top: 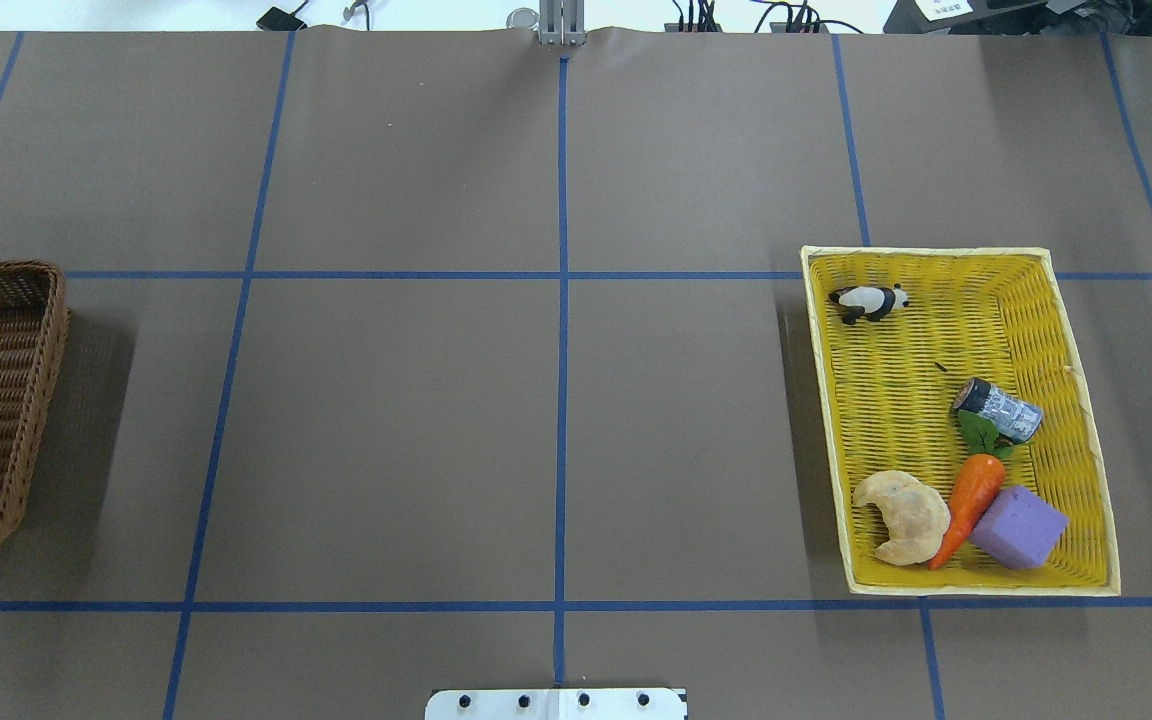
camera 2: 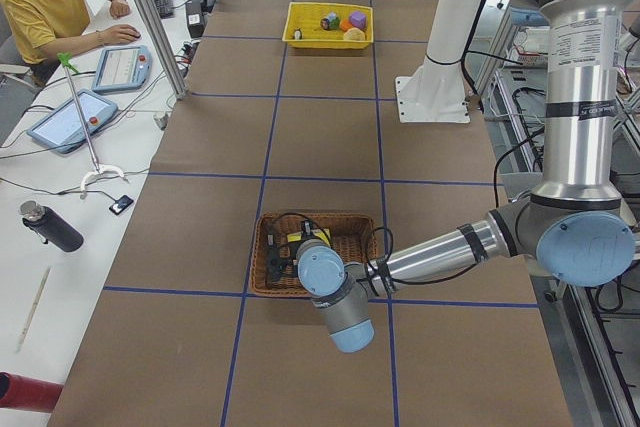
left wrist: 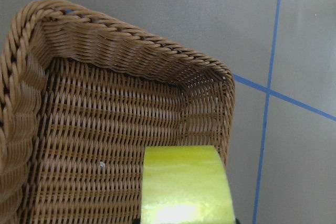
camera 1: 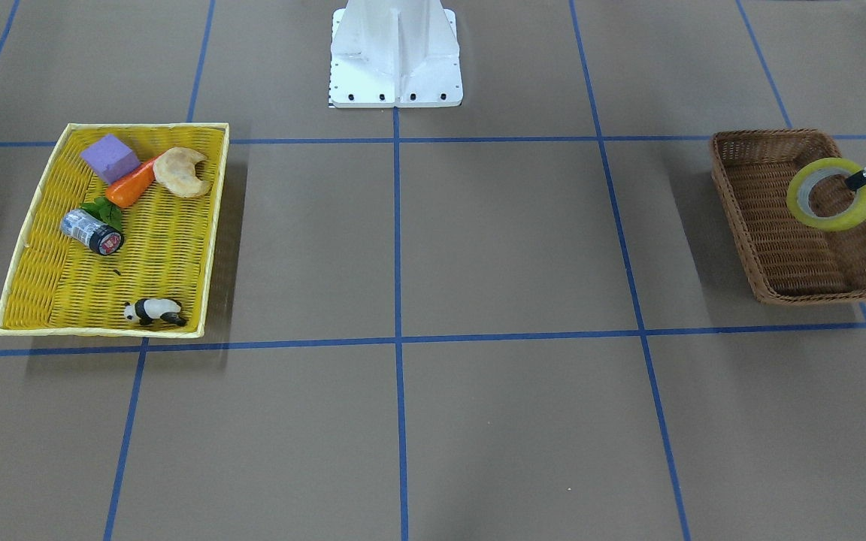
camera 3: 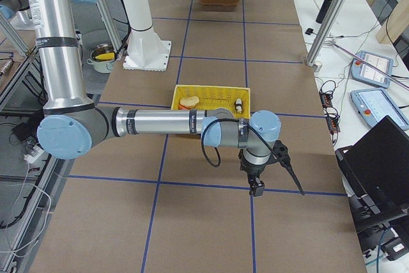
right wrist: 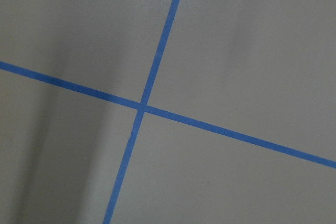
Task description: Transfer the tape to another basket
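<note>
Left tool [camera 1: 858, 179] is clamped on the tape [camera 1: 828, 222], one finger through the ring. It's holding the roll above the right half of the basket [camera 1: 734, 195], close to that side's wall. My worry: released from up there, it could clip the rim or bounce, then roll out onto the worktop [camera 1: 478, 248]. Right tool [camera 3: 255, 187] is over by the yellow tray [camera 1: 33, 225]; can't tell if it's apart or together.
</note>
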`<state>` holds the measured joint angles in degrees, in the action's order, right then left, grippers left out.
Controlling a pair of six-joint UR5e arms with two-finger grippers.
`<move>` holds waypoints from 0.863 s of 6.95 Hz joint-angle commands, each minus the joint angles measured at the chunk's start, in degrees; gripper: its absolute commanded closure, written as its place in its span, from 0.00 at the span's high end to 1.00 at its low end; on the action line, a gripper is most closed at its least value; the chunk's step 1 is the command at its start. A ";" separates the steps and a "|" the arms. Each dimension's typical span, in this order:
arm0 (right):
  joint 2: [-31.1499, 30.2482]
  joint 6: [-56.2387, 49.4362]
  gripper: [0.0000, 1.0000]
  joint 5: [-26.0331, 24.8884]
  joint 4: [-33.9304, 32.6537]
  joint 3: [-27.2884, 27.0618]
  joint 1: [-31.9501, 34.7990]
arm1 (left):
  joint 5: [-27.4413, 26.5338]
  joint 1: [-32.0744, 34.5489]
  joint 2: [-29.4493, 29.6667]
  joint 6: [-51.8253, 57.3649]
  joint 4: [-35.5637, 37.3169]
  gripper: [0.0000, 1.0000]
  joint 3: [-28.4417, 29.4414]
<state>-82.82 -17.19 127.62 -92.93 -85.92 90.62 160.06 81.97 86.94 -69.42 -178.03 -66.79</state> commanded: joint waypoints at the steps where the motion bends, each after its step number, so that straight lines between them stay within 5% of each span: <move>1: -0.32 -0.04 1.00 0.00 0.12 -0.04 0.00 | -0.88 -0.32 0.07 0.25 -0.56 0.69 0.69; 2: -0.33 0.05 1.00 -0.09 0.29 0.05 0.00 | -1.33 -0.49 0.07 3.73 -0.56 0.98 2.00; 6: -0.41 -0.04 1.00 -0.09 0.38 -0.04 0.00 | -1.42 -0.49 1.21 7.46 -0.47 0.99 3.95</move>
<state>-83.20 -17.23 127.53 -92.58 -85.95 90.61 158.50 81.48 87.99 -62.15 -178.53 -62.70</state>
